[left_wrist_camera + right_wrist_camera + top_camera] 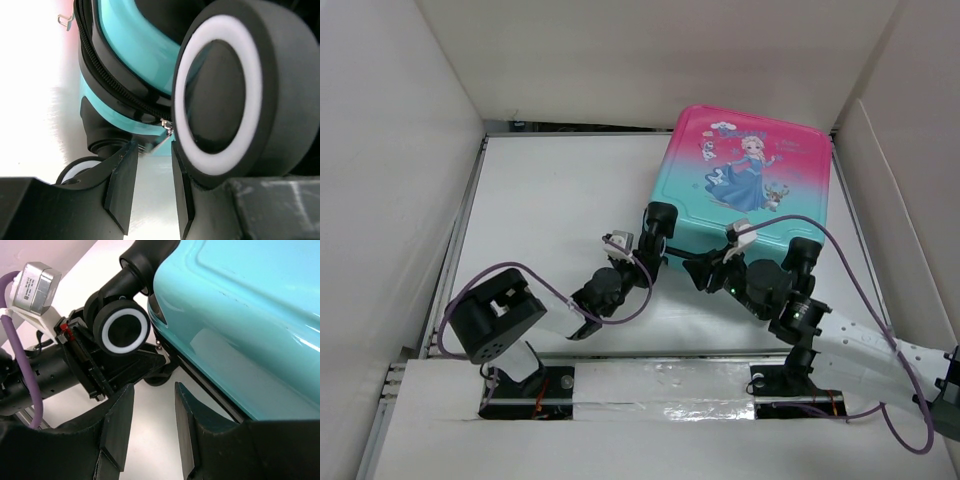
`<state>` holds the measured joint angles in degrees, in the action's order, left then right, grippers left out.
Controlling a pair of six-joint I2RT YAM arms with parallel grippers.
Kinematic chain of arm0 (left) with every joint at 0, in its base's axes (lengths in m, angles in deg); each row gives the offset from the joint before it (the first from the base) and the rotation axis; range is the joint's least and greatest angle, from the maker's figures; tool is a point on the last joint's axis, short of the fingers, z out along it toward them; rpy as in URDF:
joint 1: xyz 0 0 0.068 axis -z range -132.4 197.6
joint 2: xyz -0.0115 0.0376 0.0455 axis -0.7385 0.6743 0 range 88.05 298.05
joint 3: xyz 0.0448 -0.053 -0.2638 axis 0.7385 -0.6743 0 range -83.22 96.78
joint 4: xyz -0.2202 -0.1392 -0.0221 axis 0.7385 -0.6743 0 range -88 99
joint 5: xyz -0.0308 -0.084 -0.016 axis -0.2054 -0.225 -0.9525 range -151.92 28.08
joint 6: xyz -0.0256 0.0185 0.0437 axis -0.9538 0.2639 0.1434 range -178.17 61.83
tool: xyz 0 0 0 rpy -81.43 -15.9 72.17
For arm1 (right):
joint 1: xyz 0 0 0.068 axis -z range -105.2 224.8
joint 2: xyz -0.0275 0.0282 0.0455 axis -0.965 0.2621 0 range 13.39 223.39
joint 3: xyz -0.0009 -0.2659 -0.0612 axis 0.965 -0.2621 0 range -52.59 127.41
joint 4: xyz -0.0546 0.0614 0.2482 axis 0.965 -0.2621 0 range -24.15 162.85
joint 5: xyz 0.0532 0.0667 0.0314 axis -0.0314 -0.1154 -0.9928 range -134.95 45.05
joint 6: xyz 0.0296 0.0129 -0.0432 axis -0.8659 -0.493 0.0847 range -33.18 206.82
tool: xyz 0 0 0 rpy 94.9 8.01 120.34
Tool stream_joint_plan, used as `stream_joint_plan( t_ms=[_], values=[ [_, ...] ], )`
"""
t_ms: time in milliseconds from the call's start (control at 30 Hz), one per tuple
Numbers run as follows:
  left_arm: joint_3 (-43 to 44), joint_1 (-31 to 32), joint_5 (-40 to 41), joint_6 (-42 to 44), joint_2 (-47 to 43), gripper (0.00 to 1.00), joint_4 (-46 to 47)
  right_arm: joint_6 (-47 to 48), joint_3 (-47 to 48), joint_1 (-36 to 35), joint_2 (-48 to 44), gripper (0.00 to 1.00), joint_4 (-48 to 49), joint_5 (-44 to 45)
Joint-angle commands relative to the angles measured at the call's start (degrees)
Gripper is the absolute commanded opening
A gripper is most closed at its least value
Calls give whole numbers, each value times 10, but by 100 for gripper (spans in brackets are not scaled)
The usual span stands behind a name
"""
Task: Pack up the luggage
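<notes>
Two arms, both crowding the near edge of the luggage [750, 170], which lies flat with its lid down and print side up at the far right of the table [550, 200].

The bit that matters imo: the zipper pull [165, 132] sits right at the mouth of the left gripper [152, 190], just ahead of its tips and tucked against the near-left wheel [220, 95]. From there the zipper seam [107, 82] looks to curve round the corner and off along the left side, so I'd guess any tug has to follow that line.

The left fingers stand a little apart, not clamped on anything. I can't tell if either one touches the pull.

The right gripper [150, 425] is just to the right along the same near edge, fingers apart with only bare table between them. So the left arm is clearly the nearer one to the pull.

Hard to make out: whether the zip is shut all the way round. The inside is hidden, and from overhead the pull is too small to spot.
</notes>
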<state>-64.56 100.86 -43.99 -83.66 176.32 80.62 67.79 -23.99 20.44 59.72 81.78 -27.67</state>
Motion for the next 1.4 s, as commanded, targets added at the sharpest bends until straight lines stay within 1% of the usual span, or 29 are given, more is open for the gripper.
stream_joint_plan(
  t_ms=[0,200,300,333,367,433,467,567,700,867,1067,1200,1333,1367],
  values=[
    [35,-2,18,14,13,30,59,8,-4,5,-15,44,22,-15],
    [33,-2,22,4,36,30,101,7,-9,5,-11,43,35,-25],
    [34,11,48,7,50,29,138,3,-14,5,-6,38,40,-31],
    [34,11,72,9,54,28,150,2,-14,5,-6,33,42,-35],
    [32,18,82,10,65,26,180,1,-18,5,-8,29,46,-41],
    [30,19,117,9,78,25,220,0,-22,5,-9,28,50,-51],
    [30,19,122,9,91,25,258,0,-24,5,-9,28,54,-58],
    [40,24,133,12,106,25,290,-3,-27,5,-12,27,46,-76],
    [46,24,148,29,105,25,314,-7,-39,5,-28,26,43,-80],
    [34,32,139,48,75,27,331,-6,-49,5,-40,26,42,-74],
    [20,92,152,109,37,30,329,-5,-50,5,-36,26,41,-66],
    [22,103,156,120,42,32,332,-6,-50,5,-30,26,43,-76],
    [48,103,192,145,66,32,340,-6,-51,5,-32,26,43,-94],
    [53,94,193,150,73,32,341,-7,-53,5,-35,26,43,-97]
  ],
)
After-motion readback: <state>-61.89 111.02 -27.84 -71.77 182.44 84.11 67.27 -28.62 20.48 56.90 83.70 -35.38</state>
